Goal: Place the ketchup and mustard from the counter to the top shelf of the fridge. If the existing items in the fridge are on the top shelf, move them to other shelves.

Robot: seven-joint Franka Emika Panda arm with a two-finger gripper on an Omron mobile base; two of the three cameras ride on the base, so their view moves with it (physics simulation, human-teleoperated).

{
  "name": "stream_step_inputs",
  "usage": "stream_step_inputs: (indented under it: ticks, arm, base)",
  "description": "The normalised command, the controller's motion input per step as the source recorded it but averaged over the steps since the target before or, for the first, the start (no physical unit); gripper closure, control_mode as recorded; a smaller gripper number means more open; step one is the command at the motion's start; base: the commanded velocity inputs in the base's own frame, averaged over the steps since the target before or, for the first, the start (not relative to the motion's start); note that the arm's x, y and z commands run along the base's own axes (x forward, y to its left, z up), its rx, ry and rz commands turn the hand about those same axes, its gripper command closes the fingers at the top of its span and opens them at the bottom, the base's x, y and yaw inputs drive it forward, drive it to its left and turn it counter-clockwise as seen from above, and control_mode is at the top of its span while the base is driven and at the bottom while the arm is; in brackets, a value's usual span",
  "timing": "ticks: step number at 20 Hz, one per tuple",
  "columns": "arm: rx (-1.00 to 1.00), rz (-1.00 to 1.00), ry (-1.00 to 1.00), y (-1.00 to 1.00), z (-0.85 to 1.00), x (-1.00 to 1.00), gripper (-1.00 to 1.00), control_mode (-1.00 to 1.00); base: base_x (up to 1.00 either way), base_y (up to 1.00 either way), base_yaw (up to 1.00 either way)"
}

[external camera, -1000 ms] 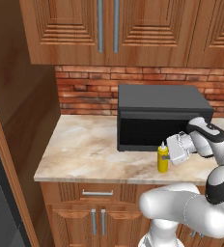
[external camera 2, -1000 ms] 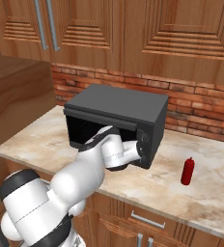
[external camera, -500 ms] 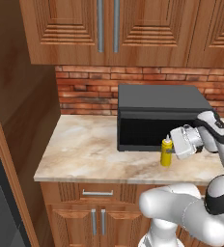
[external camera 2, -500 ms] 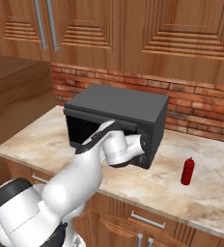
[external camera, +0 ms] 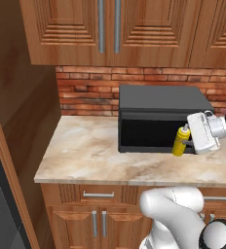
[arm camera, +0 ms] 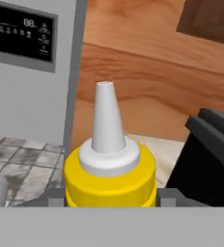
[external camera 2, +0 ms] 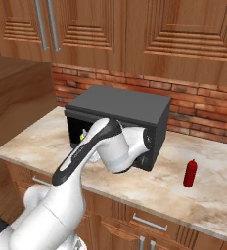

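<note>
The arm now reaches farther along the counter (external camera: 90, 155): across the earlier left base pictures the hand slides from beside the microwave (external camera: 159, 116) toward 3 o'clock, and the mustard (external camera: 181, 141) travels with it. It now shows tilted, its base seemingly clear of the stone, so I judge it lifted and ready to carry to the fridge.

The gripper (external camera: 192, 141) is clamped on the mustard; the hand view shows a grey finger pad (arm camera: 54, 196) tight against the yellow body at 9 o'clock and another at 3 o'clock.

The mustard is yellow with a white collar and a pale pointed nozzle.

The ketchup (external camera 2: 190, 173) stands upright on the counter, at 3 o'clock from the microwave, well apart.
</note>
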Motion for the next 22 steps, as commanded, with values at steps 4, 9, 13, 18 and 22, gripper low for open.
stream_step_inputs:
  ticks: [4, 9, 13, 18, 22]
  arm:
    - [0.0, -0.04, -0.05, 0.0, 1.0, -0.59, 1.0, -1.0]
    - [0.0, -0.09, 0.04, 0.0, 0.86, -0.14, 1.0, -1.0]
    - [0.07, -0.13, 0.09, 0.0, 0.56, -0.04, 1.0, -1.0]
    - [0.06, -0.09, 0.01, 0.0, 0.19, -0.33, 1.0, -1.0]
    - [0.03, -0.03, -0.04, 0.0, 0.0, -0.51, 1.0, -1.0]
  base:
    - [0.0, 0.0, 0.0]
    - [0.0, 0.0, 0.0]
    - [0.0, 0.0, 0.0]
    - [0.0, 0.0, 0.0]
    - [0.0, 0.0, 0.0]
